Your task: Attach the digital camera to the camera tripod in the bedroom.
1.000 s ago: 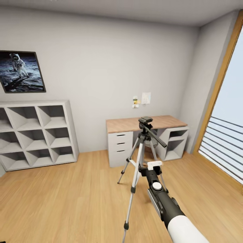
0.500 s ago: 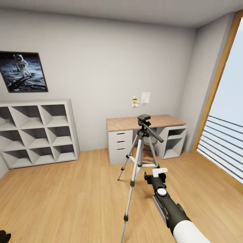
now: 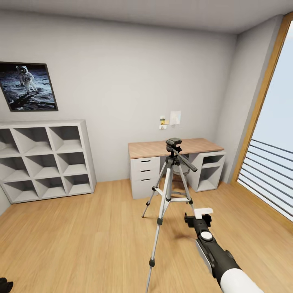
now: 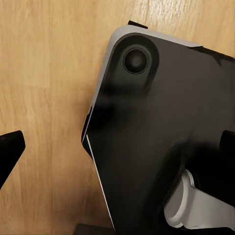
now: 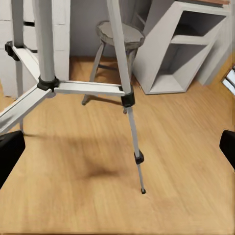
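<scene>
Camera tripod (image 3: 171, 191): upright on the plank floor before the desk (image 3: 175, 148); head bare, ready for mounting.
Digital camera: whereabouts untold.
Right gripper (image 3: 198, 217): near the tripod's legs, fingers spread, holding nothing.
Left gripper: low at the side; opening unclear.

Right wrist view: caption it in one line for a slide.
Silver-legged camera tripod standing on light wood plank floor, short grey wooden stool and white desk shelving behind.
</scene>
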### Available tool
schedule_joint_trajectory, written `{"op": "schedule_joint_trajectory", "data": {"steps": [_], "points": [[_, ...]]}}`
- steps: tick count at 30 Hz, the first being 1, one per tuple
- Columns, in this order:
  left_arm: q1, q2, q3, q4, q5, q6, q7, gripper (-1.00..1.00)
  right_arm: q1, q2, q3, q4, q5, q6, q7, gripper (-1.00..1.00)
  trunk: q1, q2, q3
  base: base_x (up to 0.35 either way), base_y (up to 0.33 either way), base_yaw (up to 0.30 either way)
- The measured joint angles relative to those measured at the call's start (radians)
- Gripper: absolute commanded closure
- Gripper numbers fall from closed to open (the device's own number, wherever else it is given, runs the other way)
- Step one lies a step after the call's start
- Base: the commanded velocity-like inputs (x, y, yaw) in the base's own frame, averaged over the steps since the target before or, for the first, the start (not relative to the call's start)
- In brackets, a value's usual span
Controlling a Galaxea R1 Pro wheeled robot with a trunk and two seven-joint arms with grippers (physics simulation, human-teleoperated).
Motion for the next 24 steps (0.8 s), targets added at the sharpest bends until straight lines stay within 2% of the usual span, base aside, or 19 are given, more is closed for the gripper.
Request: {"op": "schedule_joint_trajectory", "data": {"steps": [8,12,18,21,22,23,24], "points": [[0.000,0.000,0.001,0.000,0.000,0.000,0.000,-1.00,0.000,-0.045,-0.002,0.045,-0.045,-0.013,0.006,-1.00,0.000,0.000,0.000,0.000,0.000,0.000],[0.000,0.000,0.000,0.000,0.000,0.000,0.000,-1.00,0.020,-0.068,-0.002,0.068,-0.065,-0.011,0.018,-1.00,0.000,0.000,0.000,0.000,0.000,0.000],[0.000,0.000,0.001,0.000,0.000,0.000,0.000,-1.00,0.054,-0.102,-0.002,0.102,-0.066,-0.010,0.044,-1.00,0.000,0.000,0.000,0.000,0.000,0.000],[0.000,0.000,0.000,0.000,0.000,0.000,0.000,-1.00,0.071,-0.105,-0.002,0.119,-0.065,-0.010,0.049,-1.00,0.000,0.000,0.000,0.000,0.000,0.000],[0.000,0.000,0.000,0.000,0.000,0.000,0.001,-1.00,0.090,-0.105,-0.001,0.229,-0.064,-0.009,0.051,-1.00,0.000,0.000,0.000,0.000,0.000,0.000],[0.000,0.000,0.000,0.000,0.000,0.000,0.001,-1.00,0.151,-0.106,-0.001,0.433,-0.064,-0.008,0.053,-1.00,0.000,0.000,0.000,0.000,0.000,0.000],[0.000,0.000,0.001,0.000,0.000,0.000,0.001,-1.00,0.175,-0.106,-0.003,0.666,-0.066,-0.006,0.054,-1.00,0.000,0.000,0.000,0.000,0.000,0.000]]}}
